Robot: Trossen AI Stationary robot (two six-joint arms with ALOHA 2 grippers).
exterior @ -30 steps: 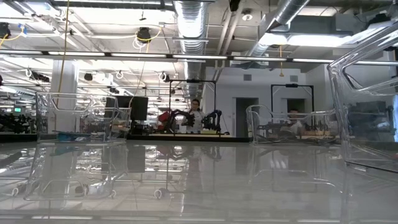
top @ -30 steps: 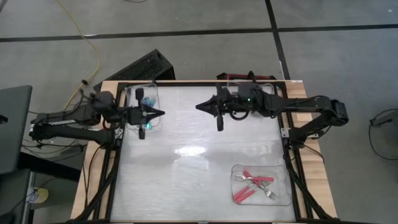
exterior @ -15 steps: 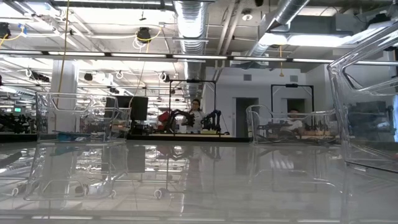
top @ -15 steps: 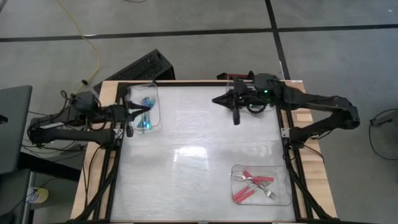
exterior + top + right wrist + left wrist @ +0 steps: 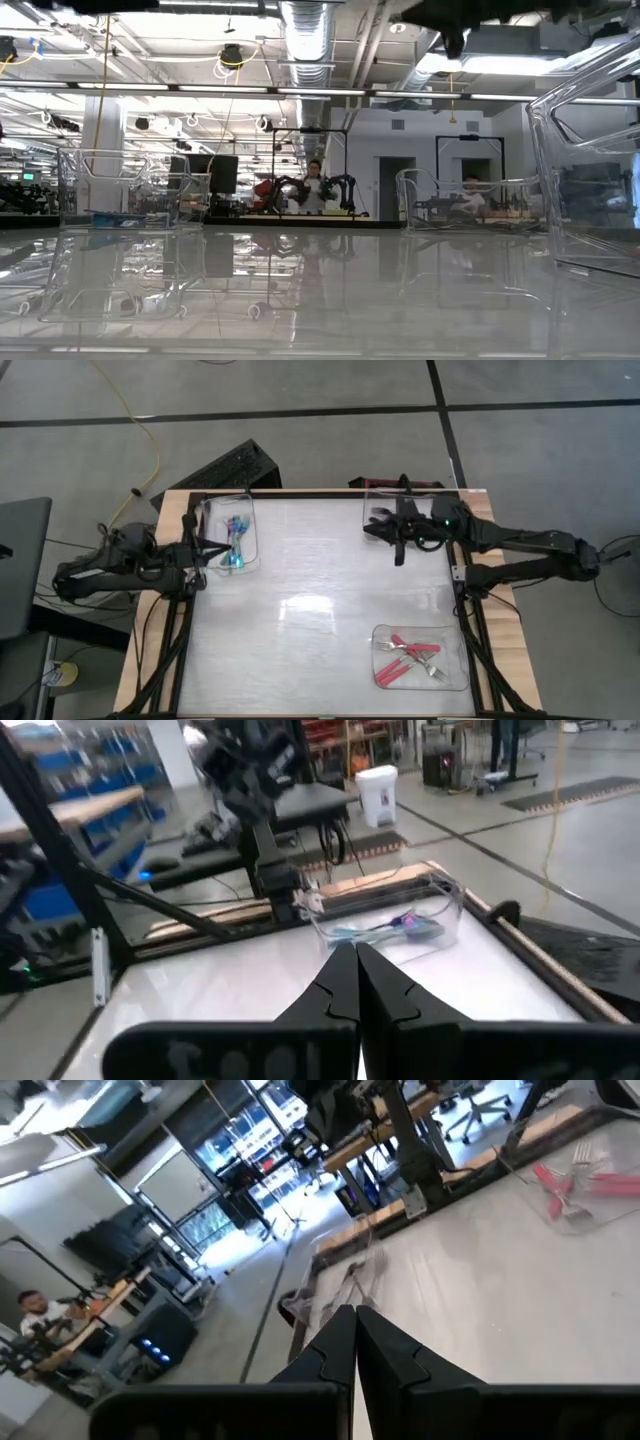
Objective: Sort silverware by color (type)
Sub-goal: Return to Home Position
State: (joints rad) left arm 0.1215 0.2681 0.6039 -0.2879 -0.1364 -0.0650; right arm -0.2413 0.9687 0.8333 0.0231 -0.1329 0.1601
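Both grippers closed, empty?
— Yep. Left gripper (image 5: pixel 210 548) fingers together, blue forks (image 5: pixel 235 540) just ahead. Right gripper (image 5: pixel 373 527) same; pink forks (image 5: pixel 405 653) well apart, in clear tray (image 5: pixel 455 680).

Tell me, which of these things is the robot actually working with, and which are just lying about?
Part of the job:
- pink forks in the lower right tray
- blue forks in the upper left tray
- left gripper and right gripper, both shut, holding nothing

Just lying about:
- yellow cable on the floor
- black equipment behind the table
- a person far off in the room
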